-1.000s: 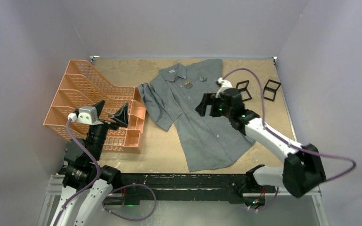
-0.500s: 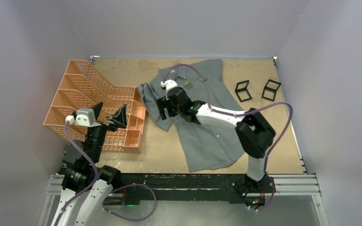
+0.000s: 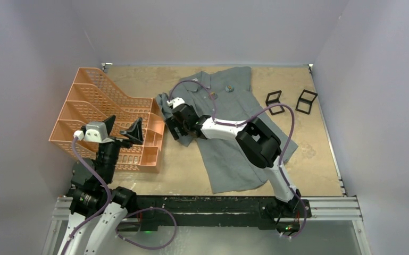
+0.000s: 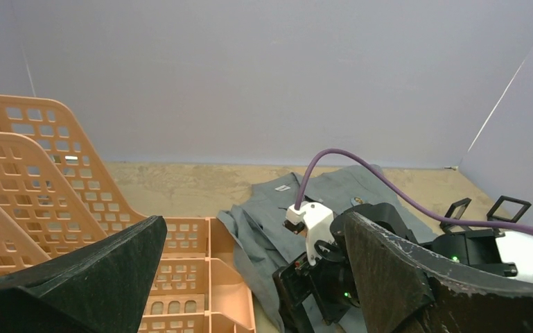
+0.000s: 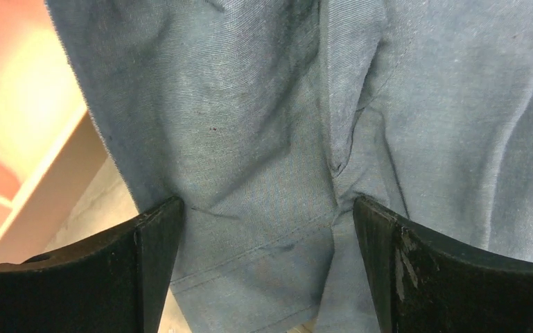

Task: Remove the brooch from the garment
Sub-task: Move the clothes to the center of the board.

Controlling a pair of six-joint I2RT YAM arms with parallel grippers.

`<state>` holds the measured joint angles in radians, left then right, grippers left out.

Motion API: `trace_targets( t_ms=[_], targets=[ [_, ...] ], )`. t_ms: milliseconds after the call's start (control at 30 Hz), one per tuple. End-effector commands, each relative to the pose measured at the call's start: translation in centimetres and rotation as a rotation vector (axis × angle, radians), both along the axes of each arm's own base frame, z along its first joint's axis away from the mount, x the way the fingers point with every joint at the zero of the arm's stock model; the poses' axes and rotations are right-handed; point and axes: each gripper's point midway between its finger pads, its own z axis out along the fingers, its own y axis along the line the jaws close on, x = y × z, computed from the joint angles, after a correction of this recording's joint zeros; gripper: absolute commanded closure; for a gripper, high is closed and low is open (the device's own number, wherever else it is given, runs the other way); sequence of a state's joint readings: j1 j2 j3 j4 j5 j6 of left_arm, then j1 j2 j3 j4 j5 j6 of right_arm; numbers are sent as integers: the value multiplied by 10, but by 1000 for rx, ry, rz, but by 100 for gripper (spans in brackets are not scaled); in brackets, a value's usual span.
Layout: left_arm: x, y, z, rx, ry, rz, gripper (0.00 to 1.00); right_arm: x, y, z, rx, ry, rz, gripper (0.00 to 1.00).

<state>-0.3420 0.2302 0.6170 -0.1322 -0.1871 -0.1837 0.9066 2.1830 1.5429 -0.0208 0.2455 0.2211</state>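
Note:
The grey shirt lies flat on the table, collar toward the back. A small round brooch sits on its chest near the collar; it also shows in the left wrist view. My right gripper is open and low over the shirt's left sleeve. In the right wrist view the right gripper has its black fingers on either side of the sleeve hem, holding nothing. My left gripper is open and empty, raised above the orange tray; its wrist view looks toward the right arm.
An orange tiered basket tray stands at the left, right beside the sleeve. Two small black frames stand at the back right. The right arm's purple cable loops over the collar. Walls close in on three sides.
My right arm has swung left across the shirt, from the right chest to the left sleeve, gripper still open. The left arm has not moved.

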Motion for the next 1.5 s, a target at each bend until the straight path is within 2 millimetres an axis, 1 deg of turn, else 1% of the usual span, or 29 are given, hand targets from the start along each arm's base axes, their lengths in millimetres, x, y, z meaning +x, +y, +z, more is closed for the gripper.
trace_targets(
  t_ms=[0,100,300,400,467,567,667,833,1033,1200,1333,1400,1467],
  targets=[
    [-5,2,13,-28,-30,2,2,22,-6,2,-58,-61,-66,8],
    [-5,2,14,-29,-30,2,2,30,-15,-3,-80,-66,-99,19],
    [-4,2,12,-28,-25,4,2,51,-38,9,-36,-68,-182,54],
    [-4,2,12,-27,-23,6,2,58,-50,15,-21,-63,-215,67],
    [-4,2,12,-26,-23,6,2,59,-58,17,-19,-57,-230,74],
    [-4,3,12,-26,-23,7,2,56,-69,21,-25,-53,-245,81],
    [-4,2,11,-25,-22,6,2,46,-80,19,-40,-40,-248,85],
    [-4,3,11,-26,-19,8,2,27,-99,23,-49,-30,-262,86],
    [-1,0,9,-24,-12,1,2,-16,-113,21,-46,30,-225,87],
    [3,-4,5,-22,10,-13,2,-50,-113,30,-22,45,-186,88],
    [12,-7,-3,-19,66,-13,2,-70,-113,39,-11,39,-158,90],
    [20,-14,-10,-22,125,-30,2,-79,-114,43,-8,35,-145,90],
    [29,-26,-18,-21,193,-72,3,-89,-114,44,-7,40,-129,91]
  ],
)
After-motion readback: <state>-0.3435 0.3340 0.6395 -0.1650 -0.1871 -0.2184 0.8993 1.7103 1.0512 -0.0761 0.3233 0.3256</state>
